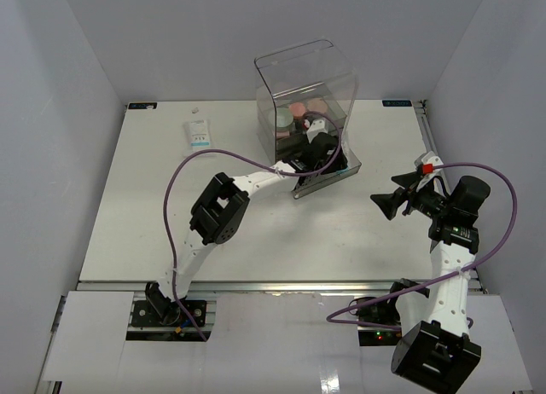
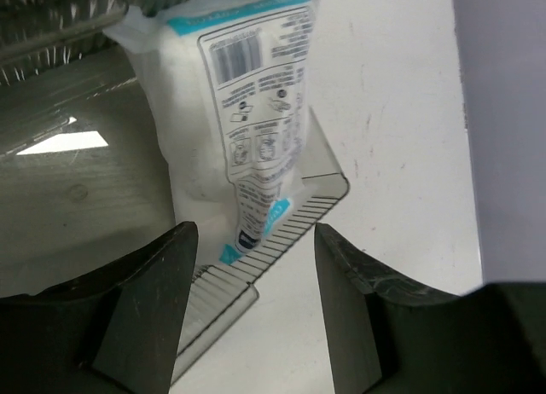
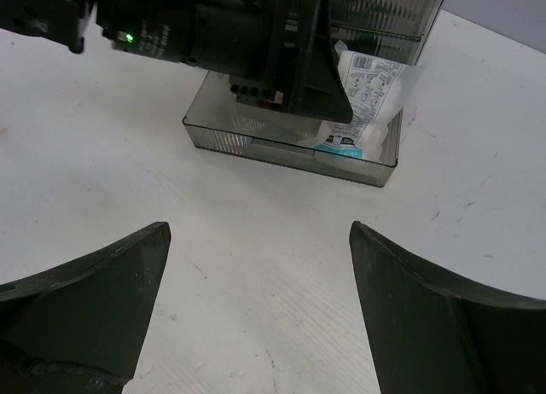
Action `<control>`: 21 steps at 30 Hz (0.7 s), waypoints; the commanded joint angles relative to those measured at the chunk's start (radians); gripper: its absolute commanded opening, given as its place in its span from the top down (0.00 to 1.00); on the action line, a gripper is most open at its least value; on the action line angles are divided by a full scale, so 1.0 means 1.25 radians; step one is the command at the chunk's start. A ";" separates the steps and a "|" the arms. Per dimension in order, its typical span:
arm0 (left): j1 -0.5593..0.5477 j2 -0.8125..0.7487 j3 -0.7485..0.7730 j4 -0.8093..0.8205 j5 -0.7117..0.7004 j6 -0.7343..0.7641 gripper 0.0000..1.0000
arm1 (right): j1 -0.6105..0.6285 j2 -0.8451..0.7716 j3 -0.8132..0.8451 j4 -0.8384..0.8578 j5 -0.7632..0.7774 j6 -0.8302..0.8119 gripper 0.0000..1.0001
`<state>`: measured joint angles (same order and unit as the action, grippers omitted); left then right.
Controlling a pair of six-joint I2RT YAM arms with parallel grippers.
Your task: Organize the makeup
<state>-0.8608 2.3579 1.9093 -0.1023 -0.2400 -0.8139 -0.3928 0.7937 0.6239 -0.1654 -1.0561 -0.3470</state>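
Observation:
A white sachet point(image 2: 247, 112) with teal print lies tilted in the pulled-out dark drawer point(image 2: 275, 247) of the clear box point(image 1: 303, 87). My left gripper point(image 2: 256, 279) hovers open just in front of the sachet's lower tip, with nothing between its fingers. From above, the left gripper point(image 1: 328, 161) sits over the drawer point(image 1: 337, 178). Round pink point(image 1: 299, 109) and beige point(image 1: 317, 107) compacts rest on the box's top tray. A second white sachet point(image 1: 199, 136) lies on the table at the back left. My right gripper point(image 3: 258, 232) stands wide open and empty over bare table, short of the drawer point(image 3: 281, 151) and its sachet point(image 3: 368, 100).
The clear box's lid point(image 1: 299, 61) stands raised at the back. A small white piece point(image 1: 198, 110) lies near the back edge beside the second sachet. White walls close in the table on three sides. The right arm point(image 1: 452, 232) stands near the right edge.

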 commanded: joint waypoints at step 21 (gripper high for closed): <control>0.616 -0.844 -0.806 0.103 0.457 0.179 0.23 | -0.013 -0.009 -0.008 0.006 -0.086 -0.015 0.08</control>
<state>-0.2557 1.2151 0.8395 0.1235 0.1211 -0.5894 -0.4049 0.7910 0.6235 -0.1661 -1.1199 -0.3507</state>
